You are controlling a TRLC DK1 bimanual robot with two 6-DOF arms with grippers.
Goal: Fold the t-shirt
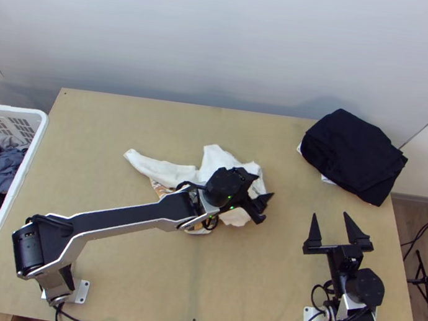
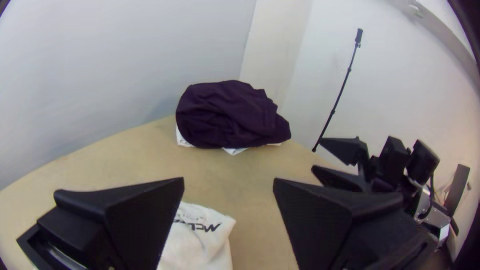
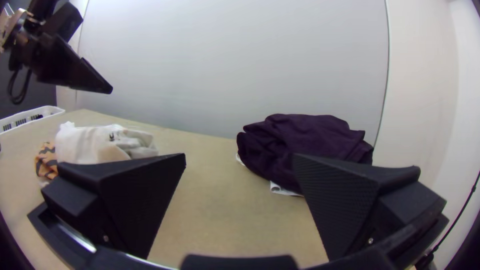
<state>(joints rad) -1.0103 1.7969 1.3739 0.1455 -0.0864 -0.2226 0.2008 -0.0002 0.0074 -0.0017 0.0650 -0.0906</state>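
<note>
A white t-shirt [image 1: 218,158] with an orange-patterned part lies bunched mid-table, partly hidden under the left arm. Above its right part is my left gripper [image 1: 263,188], open and holding nothing. The left wrist view has the left gripper [image 2: 228,182] with fingers wide apart, and the white cloth [image 2: 200,235] with dark lettering beyond one of them. My right gripper [image 1: 330,220] is open over the table's right side, apart from the shirt. In the right wrist view, the right gripper [image 3: 240,157] has nothing between its fingers, and the shirt [image 3: 95,145] lies crumpled farther off.
A stack of dark folded cloth [image 1: 353,154] with white edges beneath lies at the table's back right. A white basket [image 1: 34,157] with dark and grey clothes stands at the left. Bare tabletop [image 1: 119,117] stretches behind the left arm.
</note>
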